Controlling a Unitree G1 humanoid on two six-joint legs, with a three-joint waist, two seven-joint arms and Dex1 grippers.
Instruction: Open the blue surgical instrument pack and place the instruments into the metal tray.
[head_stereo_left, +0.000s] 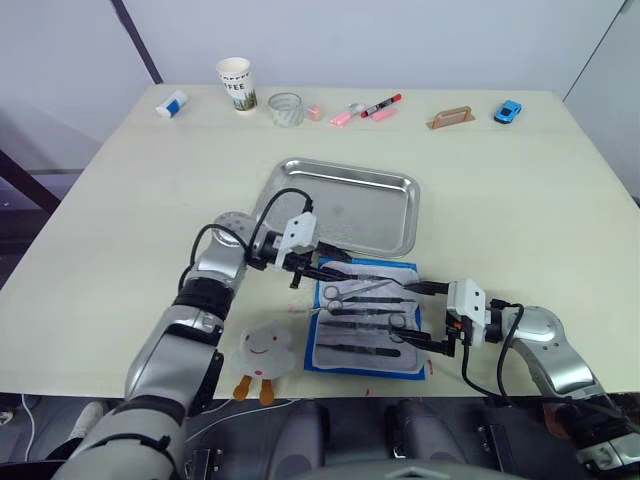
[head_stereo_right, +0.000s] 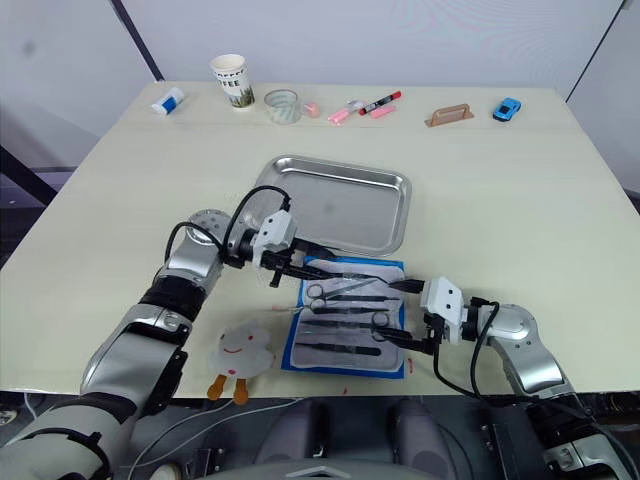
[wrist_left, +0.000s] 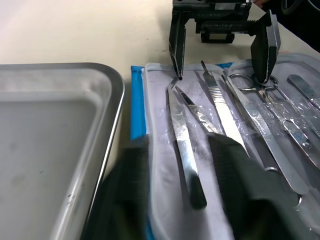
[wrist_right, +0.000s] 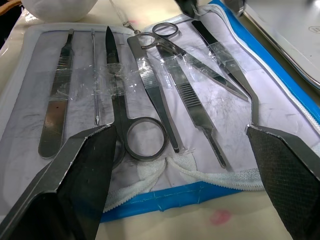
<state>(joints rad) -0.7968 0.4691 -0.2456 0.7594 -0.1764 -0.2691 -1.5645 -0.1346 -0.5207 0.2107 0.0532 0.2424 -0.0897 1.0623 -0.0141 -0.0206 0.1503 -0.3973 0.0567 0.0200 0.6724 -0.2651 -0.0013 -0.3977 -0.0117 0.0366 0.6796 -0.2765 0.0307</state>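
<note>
Right wrist view gives you the best look: your right gripper (wrist_right: 185, 175) has its fingers spread wide over the opened blue surgical instrument pack (wrist_right: 270, 85), instruments (wrist_right: 150, 90) lying between them. Your left gripper (head_stereo_left: 325, 267) is parted too, tips at the pack's far edge, metal tray (head_stereo_left: 300, 175) just beyond.

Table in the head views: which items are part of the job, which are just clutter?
Job:
- blue surgical instrument pack, lying open
- instruments on its lining
- metal tray, empty

Clutter:
- plush toy
- paper cup
- markers
- blue toy car
- tape roll
</note>
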